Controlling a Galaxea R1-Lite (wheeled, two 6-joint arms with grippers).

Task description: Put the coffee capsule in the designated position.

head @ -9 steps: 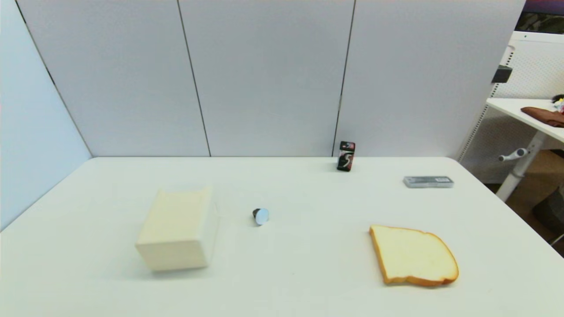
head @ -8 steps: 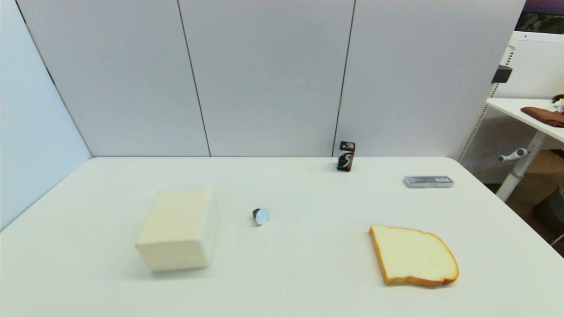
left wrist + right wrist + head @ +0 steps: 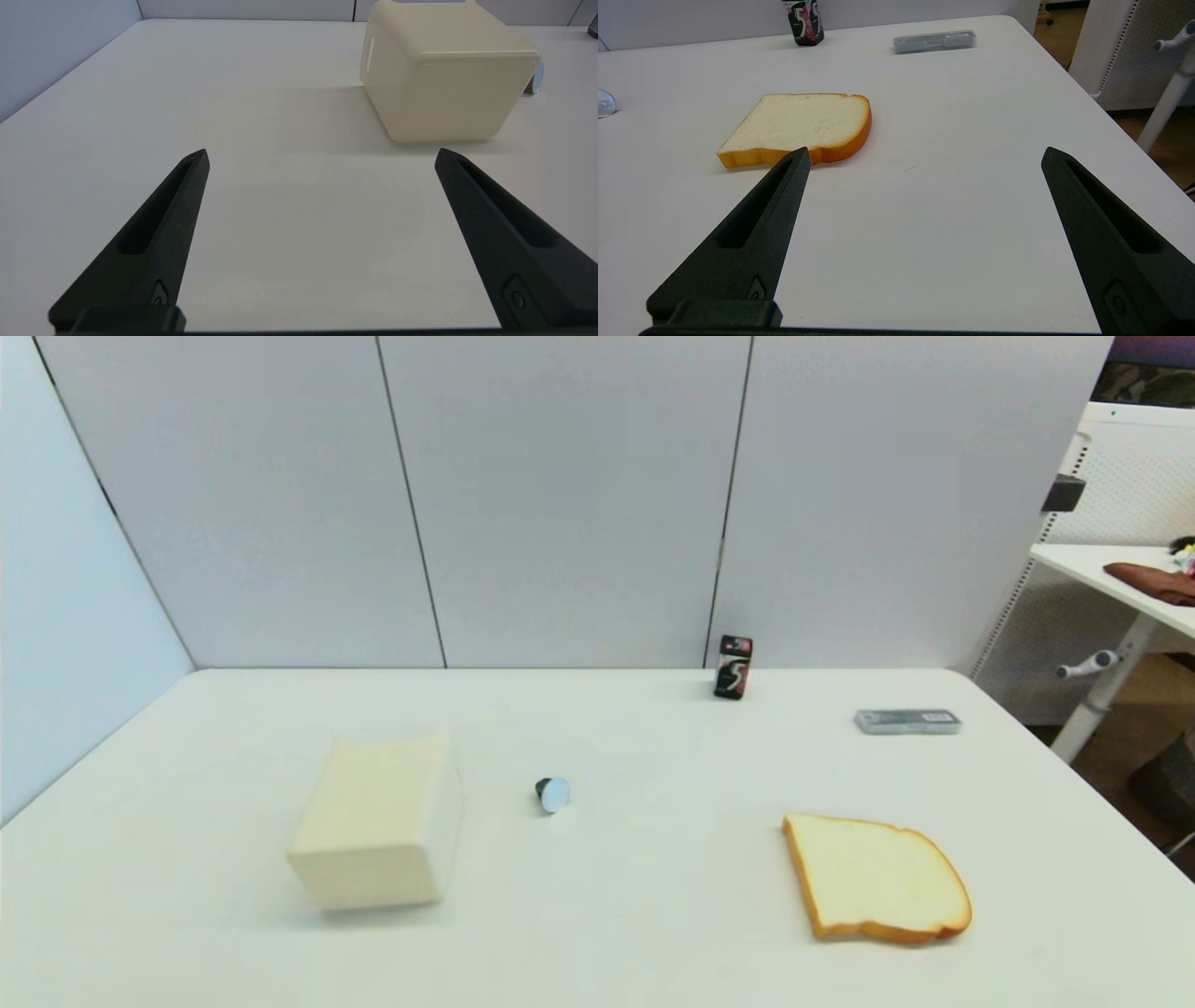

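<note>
2 grippers sit low at the table's [image 3: 653, 915] near edge, each with jaws spread wide and nothing between them. From left to right: the left gripper [image 3: 321, 156] faces a cream box [image 3: 378, 821] lying on its side; the coffee capsule [image 3: 553, 794] rests on its side at the box's 3 o'clock, foil face toward the robot; the right gripper [image 3: 924, 156] is near a bread slice [image 3: 873, 879], touching nothing.

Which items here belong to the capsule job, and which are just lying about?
Job:
coffee capsule, on its side
left gripper, open
right gripper, open

Lying about:
cream box
bread slice
gum pack
grey case
</note>
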